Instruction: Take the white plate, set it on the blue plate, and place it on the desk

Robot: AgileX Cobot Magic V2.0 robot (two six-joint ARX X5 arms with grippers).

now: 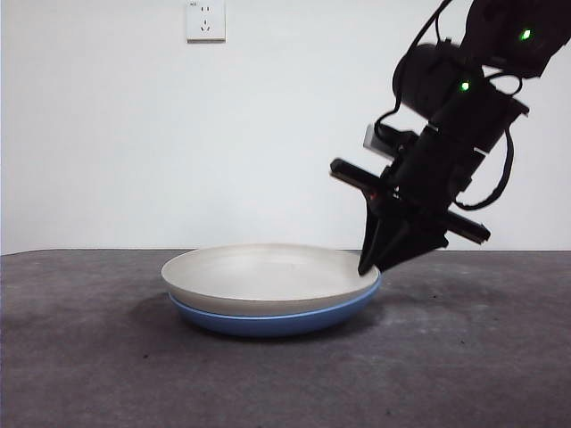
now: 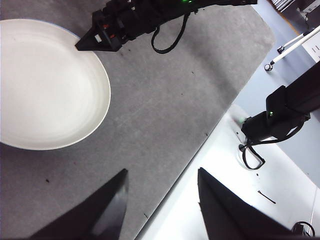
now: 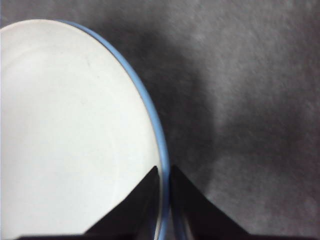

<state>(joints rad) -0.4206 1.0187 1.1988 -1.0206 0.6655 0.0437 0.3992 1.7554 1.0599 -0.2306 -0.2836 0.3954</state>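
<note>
The round, matte cream-white plate (image 1: 268, 275) sat nested in the glossy medium-blue round plate (image 1: 277, 319), and only a thin blue band showed under and around its rim. The stacked pair rested on the dark grey, speckled surface (image 1: 89, 357), left of centre in the front view.

The right gripper (image 1: 370, 265) reached down from the upper right in the front view, tilted, with its tips at the right-hand edge of the stack. In its own wrist view the two black jaws stood close together with the plates' rims (image 3: 162, 165) between them, one jaw over the white plate's inside and the other outside the blue rim; the jaws were clamped on the stacked plates' edge.

The left gripper (image 2: 160, 200) hung above the surface's edge, well apart from the plates, its jaws partly open with nothing between them. A white wall socket (image 1: 205, 20) sat on the wall behind.
</note>
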